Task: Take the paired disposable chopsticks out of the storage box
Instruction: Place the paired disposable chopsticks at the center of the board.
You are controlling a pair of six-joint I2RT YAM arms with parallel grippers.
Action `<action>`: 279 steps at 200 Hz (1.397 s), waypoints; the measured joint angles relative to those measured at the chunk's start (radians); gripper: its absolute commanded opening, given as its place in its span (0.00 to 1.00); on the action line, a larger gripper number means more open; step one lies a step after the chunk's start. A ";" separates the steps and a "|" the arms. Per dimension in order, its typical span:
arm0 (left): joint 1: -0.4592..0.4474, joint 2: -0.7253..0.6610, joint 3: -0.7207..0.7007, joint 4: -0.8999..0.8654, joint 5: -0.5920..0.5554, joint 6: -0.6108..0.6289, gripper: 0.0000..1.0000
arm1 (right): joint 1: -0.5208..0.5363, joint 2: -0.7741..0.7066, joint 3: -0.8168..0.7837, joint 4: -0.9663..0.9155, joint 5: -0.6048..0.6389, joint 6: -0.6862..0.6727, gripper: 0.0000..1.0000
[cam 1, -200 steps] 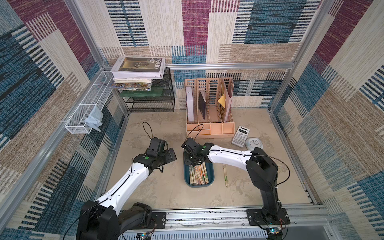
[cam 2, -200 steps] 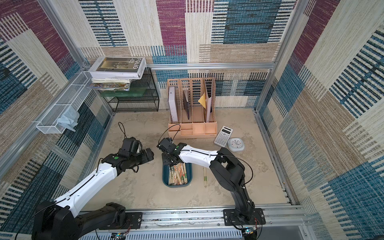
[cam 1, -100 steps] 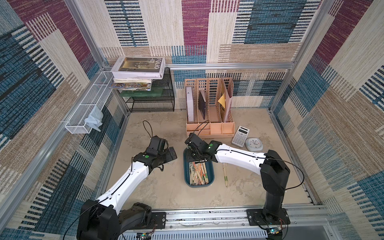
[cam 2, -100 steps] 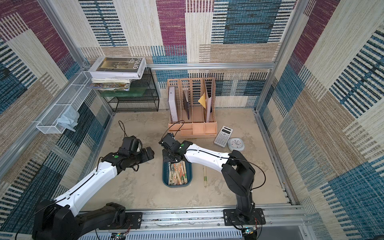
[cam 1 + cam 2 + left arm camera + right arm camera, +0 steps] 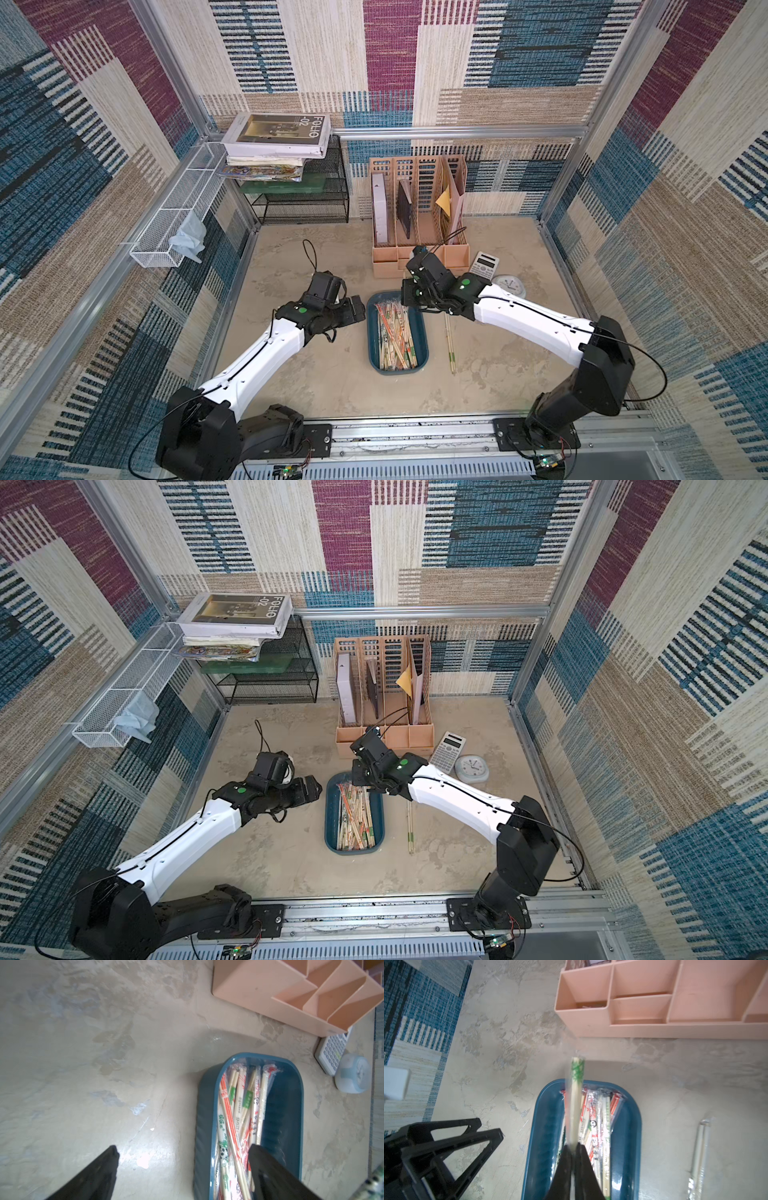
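Note:
The storage box (image 5: 371, 332) (image 5: 329, 812), a shallow teal tray, lies mid-table with several paired disposable chopsticks (image 5: 395, 336) (image 5: 355, 816) (image 5: 239, 1105) in it. My right gripper (image 5: 574, 1148) (image 5: 407, 296) hangs over the box's far end. It is shut on one green-printed sleeved pair (image 5: 576, 1095), lifted clear of the pile and pointing toward the organiser. Another pair (image 5: 449, 345) (image 5: 699, 1157) lies on the table right of the box. My left gripper (image 5: 182, 1151) (image 5: 357, 309) stands open at the box's left rim (image 5: 207, 1105), one finger over the sticks, the other over the table.
A peach file organiser (image 5: 419, 208) stands just behind the box, with a calculator (image 5: 486, 264) and a round clock (image 5: 511, 284) to its right. A black wire rack (image 5: 303, 199) with books is at the back left. A white mesh basket (image 5: 174, 220) hangs on the left wall.
My right gripper has risen from the box's far end and shifted slightly right, bringing the green-printed pair up with it. The left arm has hardly moved.

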 measured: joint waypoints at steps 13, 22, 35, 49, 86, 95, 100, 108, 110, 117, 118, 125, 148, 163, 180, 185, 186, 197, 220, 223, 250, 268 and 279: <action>-0.026 0.013 0.000 0.000 -0.005 -0.009 0.98 | -0.037 -0.049 -0.052 -0.001 0.006 -0.001 0.00; -0.043 0.023 -0.001 0.001 -0.018 -0.022 0.95 | -0.066 -0.084 -0.093 0.000 0.007 -0.002 0.00; -0.069 0.043 -0.002 0.000 -0.032 -0.030 0.89 | -0.113 -0.139 -0.158 0.000 0.006 -0.002 0.00; -0.099 0.069 -0.002 0.000 -0.052 -0.041 0.83 | -0.172 -0.195 -0.229 -0.003 0.006 -0.003 0.00; -0.159 0.147 0.032 -0.010 -0.100 -0.051 0.65 | -0.307 -0.303 -0.364 -0.023 0.002 -0.024 0.00; -0.171 0.161 0.043 -0.012 -0.108 -0.052 0.61 | -0.330 -0.321 -0.383 -0.024 0.003 -0.034 0.00; -0.175 0.166 0.047 -0.013 -0.114 -0.052 0.59 | -0.341 -0.330 -0.393 -0.026 0.003 -0.039 0.00; -0.183 0.177 0.054 -0.013 -0.126 -0.052 0.56 | -0.359 -0.340 -0.408 -0.026 0.007 -0.047 0.00; -0.185 0.179 0.056 -0.014 -0.128 -0.053 0.55 | -0.362 -0.342 -0.410 -0.027 0.007 -0.048 0.00; -0.189 0.188 0.061 -0.015 -0.131 -0.054 0.52 | -0.375 -0.346 -0.423 -0.029 0.008 -0.055 0.00; -0.190 0.189 0.062 -0.016 -0.132 -0.054 0.51 | -0.377 -0.346 -0.424 -0.030 0.008 -0.056 0.00; -0.193 0.197 0.066 -0.016 -0.135 -0.054 0.51 | -0.387 -0.347 -0.435 -0.034 0.010 -0.064 0.00; -0.203 0.227 0.079 -0.018 -0.149 -0.054 0.49 | -0.403 -0.330 -0.455 -0.049 0.017 -0.083 0.00; -0.211 0.241 0.082 -0.017 -0.151 -0.055 0.47 | -0.405 -0.302 -0.460 -0.050 0.017 -0.093 0.00; -0.214 0.252 0.082 -0.016 -0.153 -0.055 0.47 | -0.405 -0.266 -0.460 -0.050 0.017 -0.105 0.00; -0.214 0.254 0.082 -0.015 -0.153 -0.055 0.47 | -0.402 -0.254 -0.459 -0.050 0.017 -0.109 0.00; -0.214 0.254 0.082 -0.015 -0.153 -0.055 0.47 | -0.402 -0.252 -0.459 -0.050 0.017 -0.110 0.00; -0.214 0.256 0.082 -0.014 -0.154 -0.055 0.47 | -0.394 -0.228 -0.452 -0.051 0.022 -0.120 0.00; -0.216 0.257 0.082 -0.014 -0.158 -0.055 0.48 | -0.360 -0.177 -0.432 -0.053 0.043 -0.140 0.00; -0.216 0.257 0.082 -0.014 -0.158 -0.055 0.48 | -0.354 -0.169 -0.428 -0.053 0.047 -0.142 0.00; -0.217 0.262 0.083 -0.015 -0.159 -0.054 0.48 | -0.304 -0.095 -0.402 -0.061 0.080 -0.153 0.00; -0.217 0.264 0.086 -0.015 -0.161 -0.054 0.48 | -0.276 -0.053 -0.387 -0.068 0.102 -0.161 0.00; -0.217 0.264 0.088 -0.016 -0.161 -0.054 0.48 | -0.263 -0.032 -0.380 -0.069 0.110 -0.167 0.00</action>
